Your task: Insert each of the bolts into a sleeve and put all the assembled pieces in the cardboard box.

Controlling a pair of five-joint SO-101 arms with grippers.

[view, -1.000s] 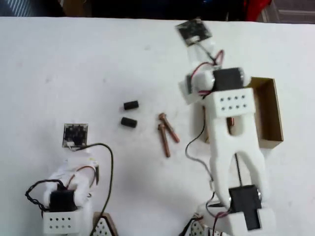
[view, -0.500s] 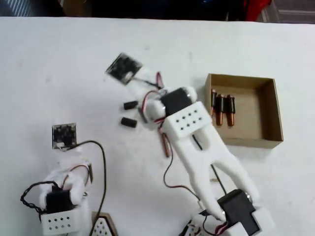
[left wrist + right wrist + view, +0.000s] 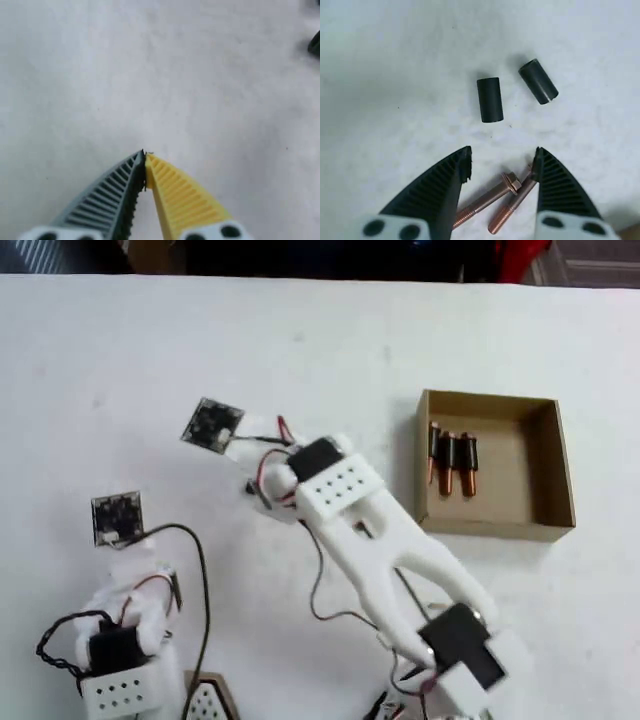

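Observation:
Two black sleeves lie side by side on the white table. Just short of them lie two loose copper bolts, close together. My right gripper hangs open over the bolt heads, with a black finger on either side of the pair. In the high view my right arm slants across the table middle and covers these parts. The cardboard box at the right holds three assembled pieces. Near the front left, my left gripper is shut and empty above bare table.
My left arm stays at the front left corner, with its cable looping beside it. A dark sleeve end shows at the edge of the left wrist view. Bare white table stretches across the back and the left.
My right arm has swung left from above the cardboard box to above the loose sleeves and bolts. The left arm has shifted slightly to the left.

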